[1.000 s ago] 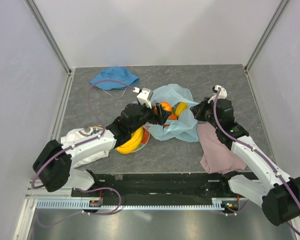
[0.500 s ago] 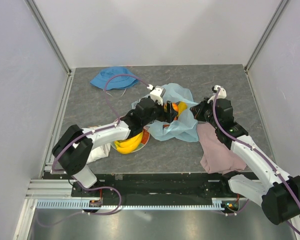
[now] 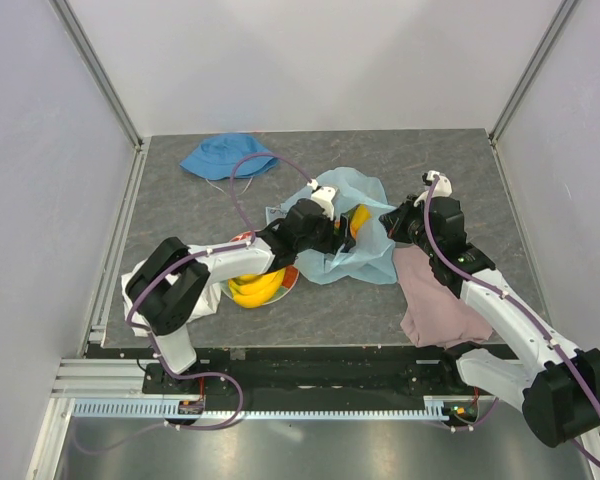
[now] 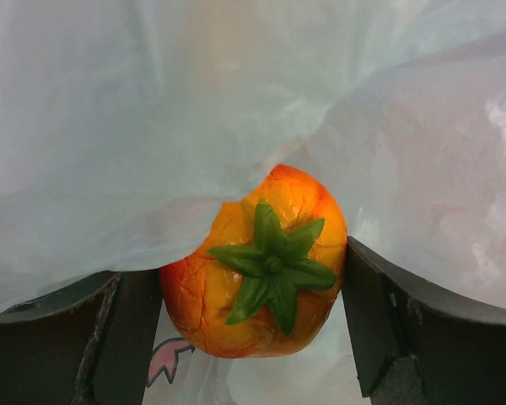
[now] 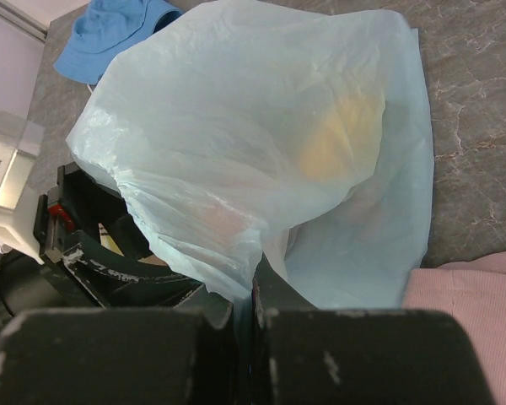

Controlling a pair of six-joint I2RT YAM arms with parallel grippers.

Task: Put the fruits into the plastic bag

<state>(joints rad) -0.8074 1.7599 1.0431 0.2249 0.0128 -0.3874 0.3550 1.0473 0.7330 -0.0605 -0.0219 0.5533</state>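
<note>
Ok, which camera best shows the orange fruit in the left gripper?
Left wrist: the orange fruit fills the centre, green calyx facing the camera, clamped between the fingers of the left gripper under the plastic bag. Top external mostly hides it behind the wrist and bag; right wrist shows only vague colour through the film.

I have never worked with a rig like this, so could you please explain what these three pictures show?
These are two robot arms bolted to a table, each ending in a two-finger gripper. The wide picture looks down from above and behind; the other two come from cameras on the wrists. On the table lie yellow bananas on a plate, a blue hat, a pink cloth and a light-blue plastic bag. The right gripper pinches the bag's edge. The left gripper, at the bag's mouth, holds an orange-red fruit with a green leafy top between its fingers.
</note>
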